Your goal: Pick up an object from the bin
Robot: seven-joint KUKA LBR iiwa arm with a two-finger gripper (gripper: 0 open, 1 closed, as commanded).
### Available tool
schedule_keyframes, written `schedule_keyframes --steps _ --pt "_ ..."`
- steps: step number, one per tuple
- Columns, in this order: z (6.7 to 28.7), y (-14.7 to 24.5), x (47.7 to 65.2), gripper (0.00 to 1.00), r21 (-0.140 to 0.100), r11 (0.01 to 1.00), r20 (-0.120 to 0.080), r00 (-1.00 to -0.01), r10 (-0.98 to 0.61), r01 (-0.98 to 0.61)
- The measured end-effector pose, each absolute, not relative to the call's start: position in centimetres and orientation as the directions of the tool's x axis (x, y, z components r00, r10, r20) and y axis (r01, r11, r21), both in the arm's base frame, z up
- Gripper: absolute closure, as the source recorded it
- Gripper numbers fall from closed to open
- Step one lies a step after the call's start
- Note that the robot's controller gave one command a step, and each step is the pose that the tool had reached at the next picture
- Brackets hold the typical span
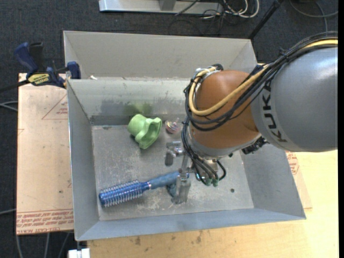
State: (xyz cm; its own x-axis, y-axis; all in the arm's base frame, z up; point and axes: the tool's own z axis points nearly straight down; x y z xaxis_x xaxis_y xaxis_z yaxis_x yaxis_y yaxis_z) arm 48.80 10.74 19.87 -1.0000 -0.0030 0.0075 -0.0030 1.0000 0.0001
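Grey bin (80, 160) in the camera view: you have three loose things on its floor. Along the floor's lower edge lies a blue brush (129, 191), bristle head toward the lower left corner, handle running right and slightly up toward the middle. Your gripper (180, 191) is down at the floor, right at the end of that handle, touching it or just beside it. Whether it is open, closed or gripping the handle you cannot tell from this angle. Above it the arm's orange cover (223, 112), wrapped with cables, hangs over the floor's right half. A green cup-like thing (145, 129) lies toward the floor's upper edge, left of the cover and well apart from the brush. Just to its right sits a small pale round thing (173, 126), close against the cover's edge.
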Motion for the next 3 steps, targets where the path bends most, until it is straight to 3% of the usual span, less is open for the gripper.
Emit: schedule_keyframes --steps 1,2,3 --pt "6.7 20.7 52.8 0.0 0.003 0.954 0.001 -0.954 -0.3 -0.3" --pt "10.0 21.6 52.3 0.0 0.001 0.861 -0.004 -0.861 -0.508 -0.508" --pt "9.9 21.5 52.0 0.0 0.001 0.773 -0.001 -0.773 -0.635 -0.635"
